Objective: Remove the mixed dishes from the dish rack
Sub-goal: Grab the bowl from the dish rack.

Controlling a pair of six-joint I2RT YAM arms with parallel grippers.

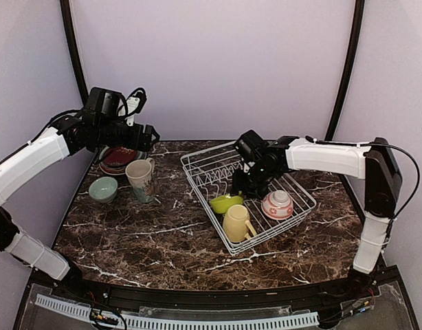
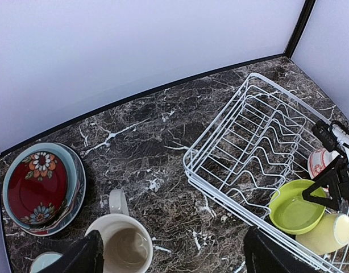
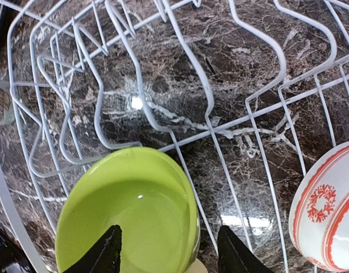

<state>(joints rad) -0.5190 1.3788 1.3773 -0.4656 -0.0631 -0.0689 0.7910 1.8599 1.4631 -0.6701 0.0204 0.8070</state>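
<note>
The white wire dish rack (image 1: 302, 189) holds a lime bowl (image 1: 226, 203), a yellow mug (image 1: 237, 223) and a red-patterned bowl (image 1: 278, 204). My right gripper (image 3: 170, 256) is low in the rack and open. It straddles the right rim of the lime bowl (image 3: 129, 216), one finger over the bowl's inside and the other outside it. My left gripper (image 2: 174, 261) hangs open above the table, holding nothing. A cream mug (image 2: 120, 244) stands upright below its left finger. Stacked plates (image 2: 41, 187) and a teal bowl (image 1: 103, 188) sit on the table at the left.
The rack's (image 3: 208, 108) upright tines rise just beyond the lime bowl. The red-patterned bowl (image 3: 325, 210) lies to the right of my right gripper. The yellow mug (image 2: 332, 232) rests by the rack's near corner. Dark marble table (image 1: 163, 234) shows in front.
</note>
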